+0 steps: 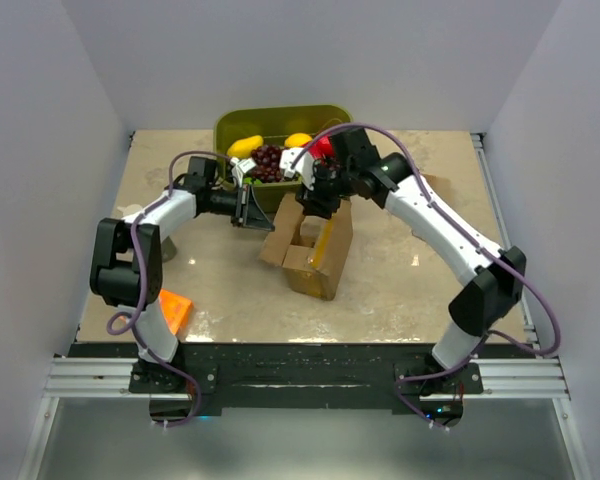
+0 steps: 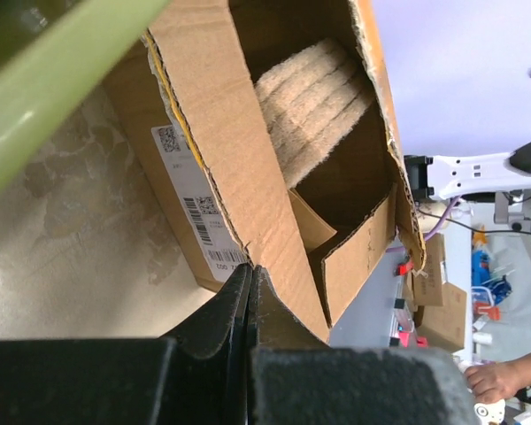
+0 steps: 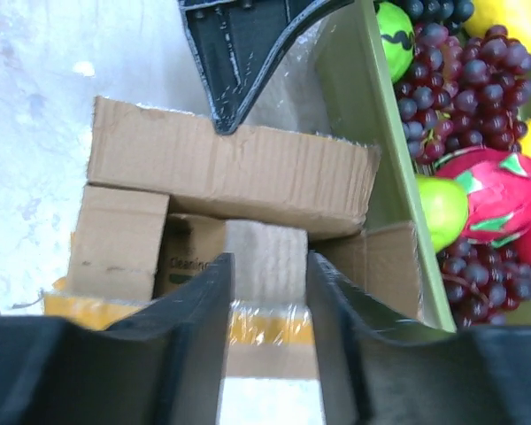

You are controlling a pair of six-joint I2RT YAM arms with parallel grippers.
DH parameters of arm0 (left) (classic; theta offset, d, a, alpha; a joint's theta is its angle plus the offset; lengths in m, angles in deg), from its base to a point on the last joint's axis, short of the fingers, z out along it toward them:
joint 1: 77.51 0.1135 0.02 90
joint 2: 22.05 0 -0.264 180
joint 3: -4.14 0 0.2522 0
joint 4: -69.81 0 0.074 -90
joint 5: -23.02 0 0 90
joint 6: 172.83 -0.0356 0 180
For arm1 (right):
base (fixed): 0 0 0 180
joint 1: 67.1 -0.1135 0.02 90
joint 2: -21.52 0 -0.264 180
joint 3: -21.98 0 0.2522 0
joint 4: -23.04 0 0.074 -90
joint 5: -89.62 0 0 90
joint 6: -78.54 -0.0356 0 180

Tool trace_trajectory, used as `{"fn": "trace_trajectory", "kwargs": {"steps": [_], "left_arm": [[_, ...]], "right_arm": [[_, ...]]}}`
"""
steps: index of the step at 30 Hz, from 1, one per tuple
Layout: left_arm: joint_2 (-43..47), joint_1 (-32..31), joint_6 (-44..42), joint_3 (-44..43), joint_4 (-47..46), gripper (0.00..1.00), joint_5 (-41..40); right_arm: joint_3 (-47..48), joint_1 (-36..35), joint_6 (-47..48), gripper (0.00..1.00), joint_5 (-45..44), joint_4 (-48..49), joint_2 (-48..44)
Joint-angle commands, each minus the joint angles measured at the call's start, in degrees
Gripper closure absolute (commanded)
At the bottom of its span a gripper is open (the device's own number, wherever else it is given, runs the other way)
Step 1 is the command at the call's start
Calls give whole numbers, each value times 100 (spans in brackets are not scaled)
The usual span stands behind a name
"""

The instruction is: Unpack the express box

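Beige bench [image 1: 400,290]: express box [image 1: 318,258] flap pinched by left claw [image 2: 250,271]; right claw [image 3: 267,266] held spread above open box

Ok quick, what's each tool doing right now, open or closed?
Left tool: closed, pinching the express box by its open flap.
Right tool: open, holding nothing, above the open box.

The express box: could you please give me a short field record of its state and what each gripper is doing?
express box: open, flaps spread, beside the green bin
contents: pale fibrous pads inside
left gripper: shut on a side flap, holding it outward
right gripper: open, poised above the opening
green bin: holds grapes and other fruit
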Motion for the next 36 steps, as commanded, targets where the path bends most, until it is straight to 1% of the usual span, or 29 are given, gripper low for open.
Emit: {"fn": "trace_trajectory", "kwargs": {"steps": [1, 5, 7, 9, 10, 11, 12, 13, 14, 15, 20, 23, 26, 31, 32, 35, 36], "left_arm": [[352, 5, -229, -113, -23, 100, -62], [423, -39, -326, -104, 3, 100, -115], [466, -48, -361, -86, 21, 100, -133], [484, -65, -379, -69, 30, 100, -142], [493, -74, -379, -60, 30, 100, -150], [502, -83, -388, -51, 30, 100, -150], [519, -100, -388, -51, 30, 100, -159], [519, -118, -396, -42, 21, 100, -168], [528, -127, -396, -42, 30, 100, -168], [528, -135, -405, -42, 30, 100, -177], [528, -153, -414, -60, 21, 100, -212], [502, -162, -423, -77, 38, 100, -238], [475, -179, -493, -104, 117, 100, -273], [546, -179, -703, -147, 275, 100, -422], [607, -171, -791, -183, 450, 100, -545], [677, -92, -1099, -323, 723, 100, -660], [686, -57, -1204, -376, 802, 100, -660]], "right_arm": [[470, 9, 161, 48, -89, -898, 820], [742, 0, 170, 40, -291, -1250, 1331], [909, 9, 276, 39, -492, -1600, 1525], [874, 9, 223, 38, -695, -1620, 1727], [839, 0, 258, 38, -748, -1637, 1763], [804, 9, 293, 42, -740, -1620, 1789], [795, 0, 372, 70, -644, -1663, 1807], [821, 9, 599, 85, -512, -1821, 1824], [830, 9, 619, 99, -354, -1813, 1807], [804, 9, 593, 100, -292, -1761, 1676], [760, 0, 303, 100, -230, -848, 982], [1066, 9, 145, 100, -239, -689, 735], [1575, 9, -66, 100, -230, -531, 516], [1911, 17, -593, 100, -457, 23, 68], [1963, 17, -664, 100, -493, 67, -12], [1737, 79, -1137, 100, -590, 444, -486], [1675, 105, -1513, 100, -555, 715, -609]]}}
